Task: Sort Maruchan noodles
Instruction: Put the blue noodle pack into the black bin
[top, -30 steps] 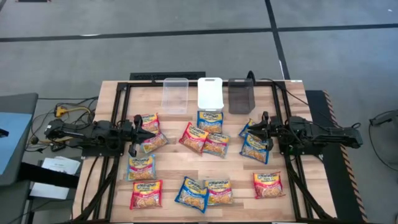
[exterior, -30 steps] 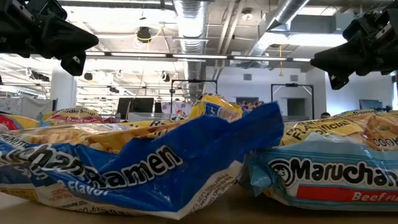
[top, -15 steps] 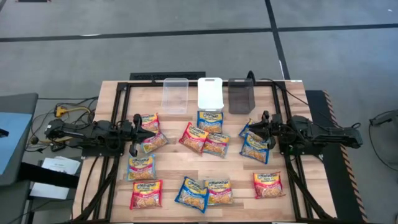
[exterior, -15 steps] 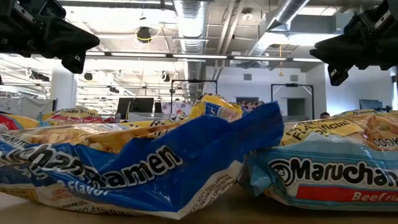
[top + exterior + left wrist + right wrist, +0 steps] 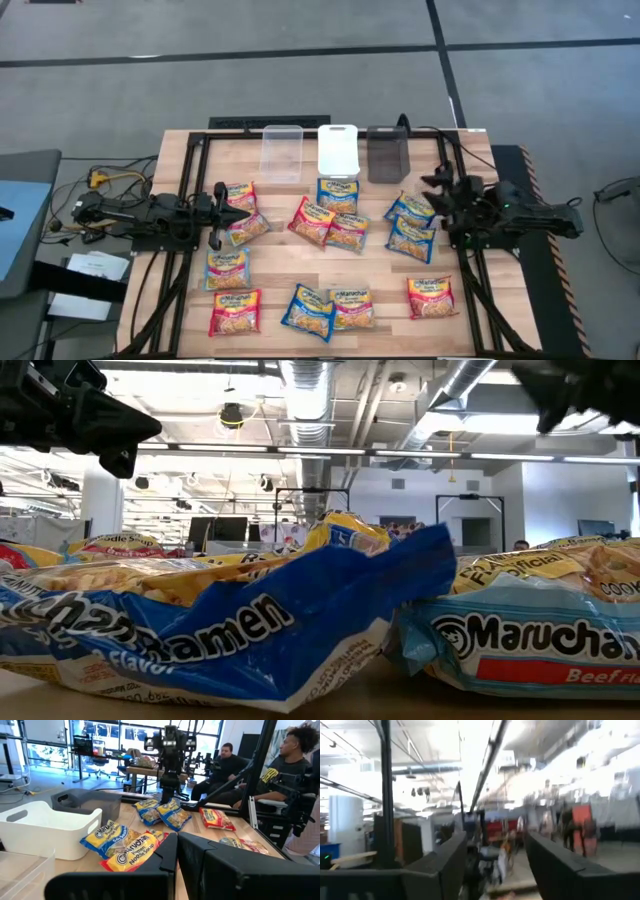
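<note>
Blue packets [image 5: 411, 209] lie just beside my right gripper [image 5: 437, 196], toward the counter's middle; its jaws stand open and empty. My left gripper [image 5: 238, 214] waits closed over other packets.

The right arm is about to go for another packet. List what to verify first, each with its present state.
1. Right gripper free for a pick: ok. Its fingers are open with nothing between them.
2. Right wrist camera sees a target: not ok. It looks out into the room, with no packet in view.
3. Left gripper out of the way: ok. It is shut, over the table's left side.
4. Clear bin, white bin and dark bin ready: ok. No packet shows inside any of them.
5. Two nearest blue packets separate from each other: cannot tell. They lie close together.
</note>
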`<state>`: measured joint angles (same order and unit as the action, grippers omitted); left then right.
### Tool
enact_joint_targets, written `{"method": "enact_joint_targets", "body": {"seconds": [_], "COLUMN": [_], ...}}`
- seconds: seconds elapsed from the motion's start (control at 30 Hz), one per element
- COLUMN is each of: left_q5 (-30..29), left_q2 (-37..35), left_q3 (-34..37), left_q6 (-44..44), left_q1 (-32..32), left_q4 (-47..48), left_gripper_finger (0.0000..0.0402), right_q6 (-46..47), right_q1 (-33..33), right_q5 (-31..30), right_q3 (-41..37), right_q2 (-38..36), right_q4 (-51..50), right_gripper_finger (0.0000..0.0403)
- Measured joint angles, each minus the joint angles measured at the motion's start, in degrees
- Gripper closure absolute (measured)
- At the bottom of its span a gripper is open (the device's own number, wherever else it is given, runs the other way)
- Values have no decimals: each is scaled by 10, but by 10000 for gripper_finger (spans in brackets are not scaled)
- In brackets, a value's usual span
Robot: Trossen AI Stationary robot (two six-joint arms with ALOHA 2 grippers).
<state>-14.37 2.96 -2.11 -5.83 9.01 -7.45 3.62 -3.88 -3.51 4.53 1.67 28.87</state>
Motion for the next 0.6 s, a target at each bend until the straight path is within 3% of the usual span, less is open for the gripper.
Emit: {"method": "enact_joint_targets", "body": {"seconds": [0.13,0.27,0.4,0.6], "left_q5": [0,0,0,-21], "left_q2": [0,0,0,0], "left_q3": [0,0,0,0], "left_q6": [-2,-11,-11,-5], "left_q1": [0,0,0,0], "left_q4": [5,5,5,5], "left_gripper_finger": [401,401,401,401], "right_q6": [-26,-19,68,222], "right_q1": [0,0,0,0], "right_q5": [-36,-93,-149,-149], "right_q3": [65,144,215,277], "right_q2": [6,13,33,81], "right_q4": [-32,-160,-331,-538], "right_gripper_finger": [149,147,147,147]}}
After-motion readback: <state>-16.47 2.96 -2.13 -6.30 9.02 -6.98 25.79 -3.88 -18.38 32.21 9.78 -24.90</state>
